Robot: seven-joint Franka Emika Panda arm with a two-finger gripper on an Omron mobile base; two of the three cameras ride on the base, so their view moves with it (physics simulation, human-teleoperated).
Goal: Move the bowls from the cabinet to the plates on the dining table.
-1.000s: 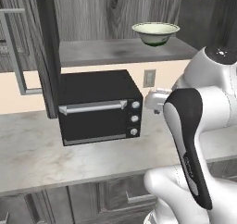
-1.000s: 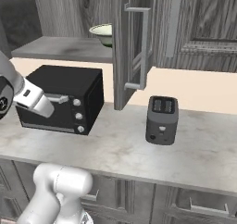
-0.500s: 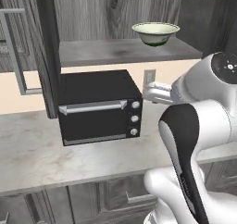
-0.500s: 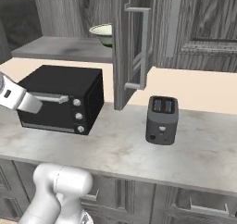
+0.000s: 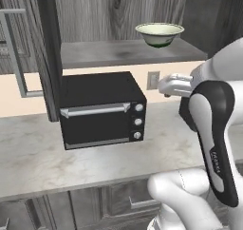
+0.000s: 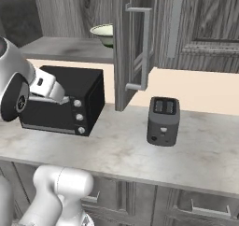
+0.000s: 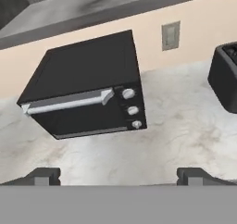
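Pale cream-green bowl (image 5: 159,34) sits on the cabinet (image 5: 128,53) shelf, doors swung open. Jaws spread wide, empty (tips apart), over the table (image 7: 152,149) facing the black oven (image 7: 88,86).

Glossy cream-green bowl (image 5: 159,33) on matt grey wood-grain cabinet (image 5: 118,51) shelf; toaster oven (image 5: 100,109) black, counter (image 5: 42,158) marbled.

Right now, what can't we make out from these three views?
- Bowl: right base view, half hidden behind the open cabinet door.
- Toaster: hand view, cut off by the right edge.
- Toaster oven interior: dark glass, contents unreadable.
- Claw: hand view, just the two fingertips show, spread wide.
- Cabinet shelf left of the bowl: partly hidden by the door frame.
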